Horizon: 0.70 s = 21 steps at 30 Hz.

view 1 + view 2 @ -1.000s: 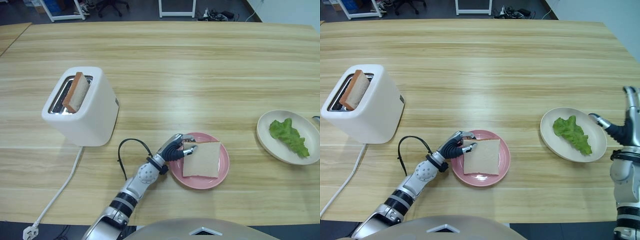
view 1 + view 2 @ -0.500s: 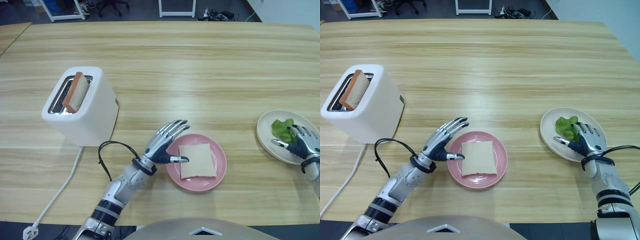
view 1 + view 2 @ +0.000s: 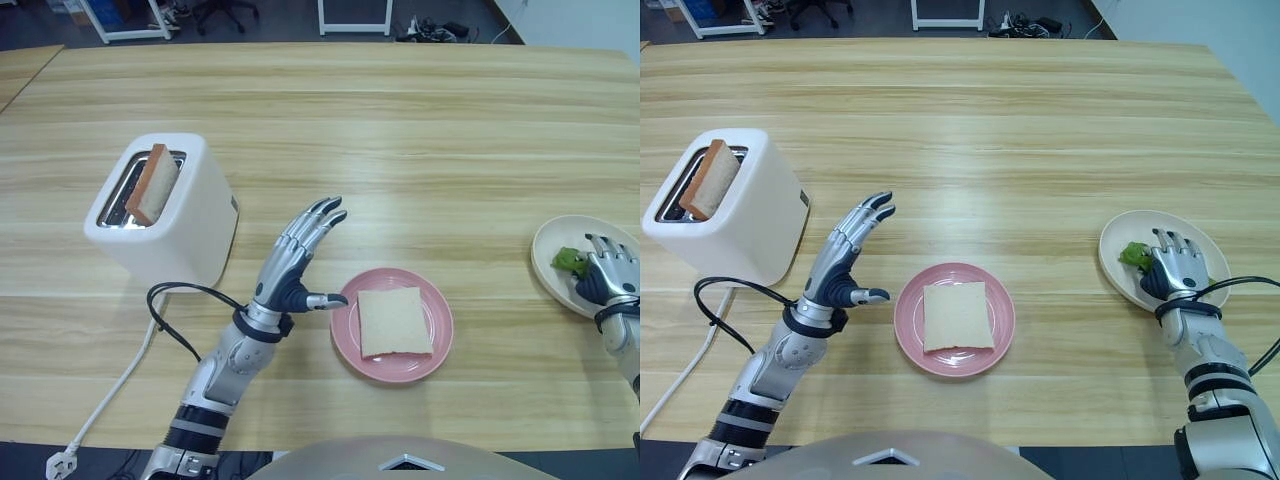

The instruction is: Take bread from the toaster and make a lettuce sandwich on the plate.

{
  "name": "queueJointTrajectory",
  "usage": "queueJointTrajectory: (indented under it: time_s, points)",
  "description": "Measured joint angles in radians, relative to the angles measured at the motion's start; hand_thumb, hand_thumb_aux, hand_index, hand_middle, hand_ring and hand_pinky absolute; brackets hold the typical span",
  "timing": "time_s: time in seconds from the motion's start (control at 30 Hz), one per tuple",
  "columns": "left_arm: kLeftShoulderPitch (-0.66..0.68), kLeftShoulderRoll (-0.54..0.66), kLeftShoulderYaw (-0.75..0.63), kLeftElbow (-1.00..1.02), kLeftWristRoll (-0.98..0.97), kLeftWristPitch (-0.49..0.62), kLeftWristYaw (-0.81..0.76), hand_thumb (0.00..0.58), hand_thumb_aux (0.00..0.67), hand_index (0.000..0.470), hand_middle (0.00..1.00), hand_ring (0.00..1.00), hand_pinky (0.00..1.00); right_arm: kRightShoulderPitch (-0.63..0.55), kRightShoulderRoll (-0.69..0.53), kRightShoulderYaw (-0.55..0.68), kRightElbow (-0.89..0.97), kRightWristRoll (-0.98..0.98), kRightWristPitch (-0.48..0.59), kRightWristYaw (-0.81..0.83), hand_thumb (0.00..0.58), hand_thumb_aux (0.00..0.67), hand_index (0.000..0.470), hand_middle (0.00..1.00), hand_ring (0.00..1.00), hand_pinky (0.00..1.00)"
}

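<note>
Moved: left hand (image 3: 298,258) has let go of the bread slice (image 3: 394,322) and lifted away toward 10 o'clock; right hand (image 3: 1175,268) has bunched the lettuce (image 3: 1133,256).
Left hand: fingers spread, holding nothing, at 9 o'clock of the pink plate (image 3: 343,345).
Right hand: fingers curled onto the lettuce, over the cream plate (image 3: 1132,228) at the desk's (image 3: 420,140) 3 o'clock edge.
Bread slice: flat on the pink plate.
Second slice (image 3: 152,183): upright in the toaster (image 3: 180,235), at 10 o'clock of the pink plate.

The toaster (image 3: 175,235) stands left, a bread slice (image 3: 151,184) inside; the plate (image 3: 344,336) lies centre, carrying a second slice (image 3: 394,322); lettuce (image 3: 1133,256) sits in a dish (image 3: 1130,230), right.
</note>
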<state>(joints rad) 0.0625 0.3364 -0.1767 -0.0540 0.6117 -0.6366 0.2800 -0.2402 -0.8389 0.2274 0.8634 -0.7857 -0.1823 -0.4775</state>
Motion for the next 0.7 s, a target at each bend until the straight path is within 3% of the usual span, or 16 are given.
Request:
queueJointTrajectory:
  time_s: [0.17, 0.3, 0.4, 0.53, 0.7]
  points:
    - [-0.002, -0.006, 0.038, 0.015, -0.004, -0.002, 0.024, 0.000, 0.000, 0.000, 0.00, 0.00, 0.00, 0.040, -0.007, -0.021, -0.200, -0.001, 0.016, -0.072, 0.580, 0.670, 0.470, 0.00, 0.00, 0.00]
    - [-0.007, -0.007, 0.077, 0.019, -0.008, -0.002, 0.050, 0.000, 0.000, 0.000, 0.00, 0.00, 0.00, 0.109, -0.001, -0.077, -0.558, 0.009, 0.002, -0.065, 0.580, 0.670, 0.470, 0.00, 0.00, 0.00]
    - [-0.021, -0.009, 0.109, 0.034, -0.012, 0.006, 0.071, 0.000, 0.000, 0.000, 0.00, 0.00, 0.00, 0.112, 0.095, -0.018, -0.795, 0.031, -0.070, 0.005, 0.580, 0.670, 0.470, 0.00, 0.00, 0.00]
    - [-0.028, -0.011, 0.121, 0.035, -0.012, 0.004, 0.084, 0.000, 0.000, 0.000, 0.00, 0.00, 0.00, 0.078, 0.285, 0.164, -0.790, 0.007, -0.217, 0.042, 0.580, 0.670, 0.470, 0.00, 0.00, 0.00]
    - [-0.059, -0.011, 0.125, 0.057, -0.012, 0.004, 0.089, 0.000, 0.000, 0.000, 0.00, 0.00, 0.00, 0.074, 0.355, 0.238, -0.773, -0.023, -0.292, 0.060, 0.580, 0.670, 0.470, 0.00, 0.00, 0.00]
